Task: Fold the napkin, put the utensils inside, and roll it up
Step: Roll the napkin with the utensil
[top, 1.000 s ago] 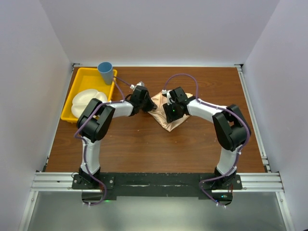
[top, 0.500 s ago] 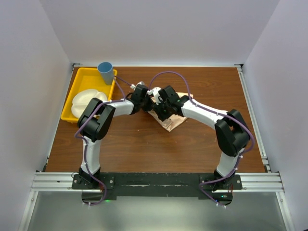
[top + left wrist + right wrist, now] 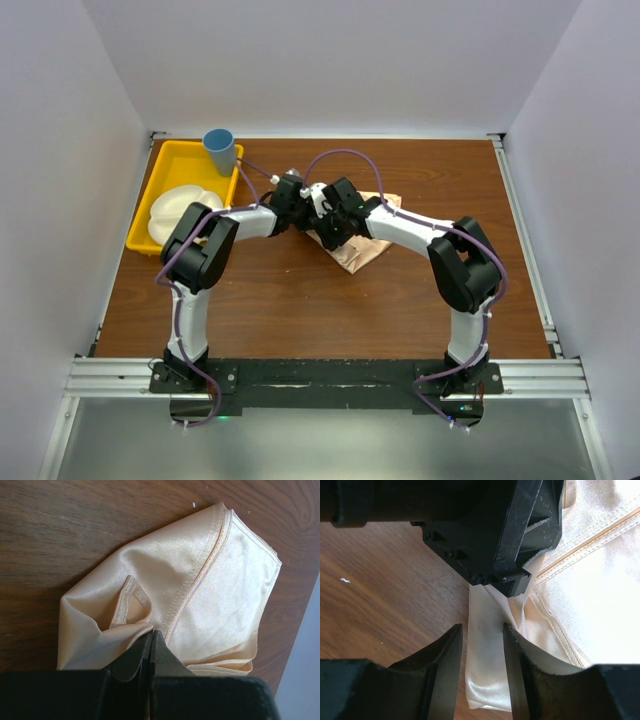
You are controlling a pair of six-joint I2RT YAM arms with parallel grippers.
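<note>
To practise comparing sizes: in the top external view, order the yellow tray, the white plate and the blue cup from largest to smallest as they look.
1. yellow tray
2. white plate, partly hidden yet clearly second
3. blue cup

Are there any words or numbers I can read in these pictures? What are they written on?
None. No words, numbers or logos can be read in any view.
The napkin is plain cloth; the yellow tray, blue cup, white plate and table carry no visible writing.

Napkin (image 3: 486,642) fold between parted fingers (image 3: 444,667), wooden table (image 3: 380,590)
</note>
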